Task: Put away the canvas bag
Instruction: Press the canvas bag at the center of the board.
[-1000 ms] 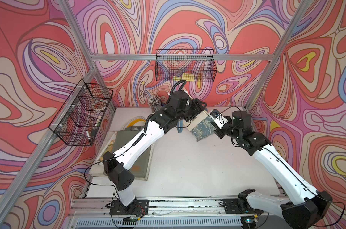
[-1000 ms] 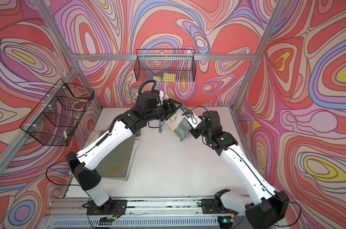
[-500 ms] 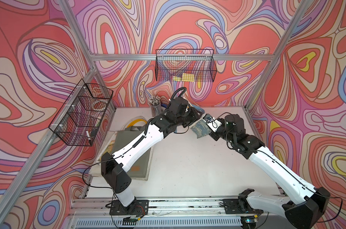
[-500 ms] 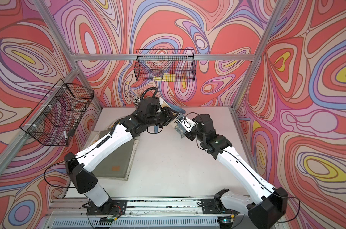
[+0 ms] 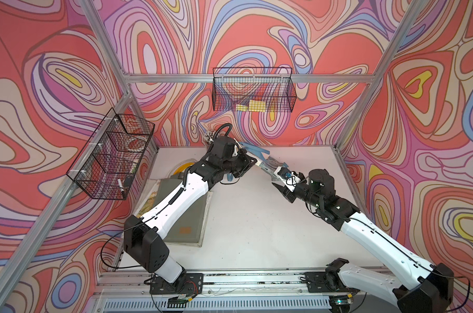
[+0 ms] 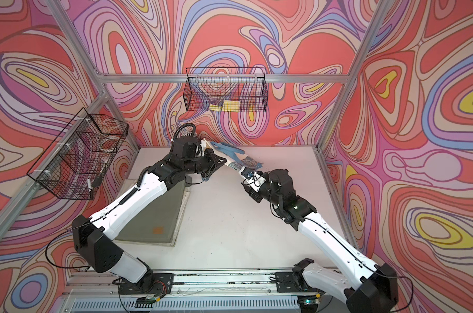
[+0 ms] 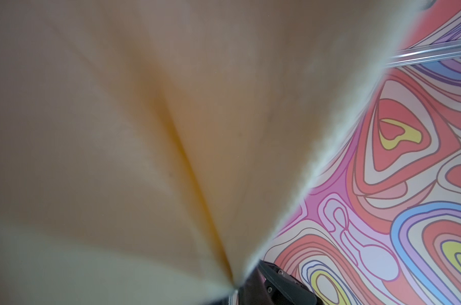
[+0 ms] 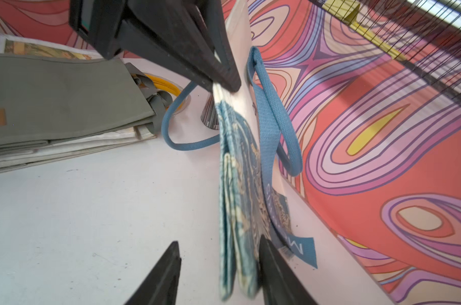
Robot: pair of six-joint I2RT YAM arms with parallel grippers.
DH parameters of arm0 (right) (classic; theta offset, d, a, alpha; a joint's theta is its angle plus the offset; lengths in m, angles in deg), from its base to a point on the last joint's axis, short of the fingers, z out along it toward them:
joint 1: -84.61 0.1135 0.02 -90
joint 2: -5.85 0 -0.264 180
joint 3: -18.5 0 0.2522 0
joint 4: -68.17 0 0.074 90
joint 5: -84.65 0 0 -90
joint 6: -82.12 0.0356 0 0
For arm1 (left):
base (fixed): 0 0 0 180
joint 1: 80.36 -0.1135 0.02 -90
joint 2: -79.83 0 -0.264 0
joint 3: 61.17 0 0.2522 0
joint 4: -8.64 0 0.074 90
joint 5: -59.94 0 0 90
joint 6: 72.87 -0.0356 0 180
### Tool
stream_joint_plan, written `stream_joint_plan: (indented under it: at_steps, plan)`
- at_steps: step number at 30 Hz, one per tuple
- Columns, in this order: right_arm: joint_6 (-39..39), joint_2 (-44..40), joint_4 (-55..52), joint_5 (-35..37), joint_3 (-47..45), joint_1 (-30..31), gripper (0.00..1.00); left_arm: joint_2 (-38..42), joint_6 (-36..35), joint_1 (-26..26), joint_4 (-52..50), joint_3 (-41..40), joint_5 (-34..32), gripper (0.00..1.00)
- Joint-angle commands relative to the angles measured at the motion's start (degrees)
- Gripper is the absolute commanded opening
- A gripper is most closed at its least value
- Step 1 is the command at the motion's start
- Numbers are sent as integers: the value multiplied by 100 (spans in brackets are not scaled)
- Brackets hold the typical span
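Spanning the gap between the two arms, the canvas bag (image 8: 237, 184) is held in the air above the back of the counter (image 5: 257, 216), near the rear wall. It is a flat, folded bundle of soft printed cloth, and I judge it light and limp. The left gripper (image 8: 225, 84) is clamped on one folded end. The right gripper (image 8: 219, 253) stands spread around the opposite end, one finger against the cloth and the other clear. The blue webbing handles (image 8: 273, 126) dangle loose and could snag on the wire basket (image 5: 253, 92). Pinching a single ply would likely let the layers fan apart, so a hold across all the folds looks safest. The cloth seems neither slippery nor fragile.
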Motion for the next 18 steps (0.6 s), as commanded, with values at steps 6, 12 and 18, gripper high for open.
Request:
stream_joint_plan:
  at_steps: [6,12,18]
  plan:
    - [296,-261,1087,-376,-689,6,76,317,215,-419,696,-130,1236,0]
    - [230,-126,1773,79,-918,12,89,383,316,-517,857,-258,1678,0]
    - [156,182,2404,94,-1089,10,88,407,384,-607,984,-282,1975,0]
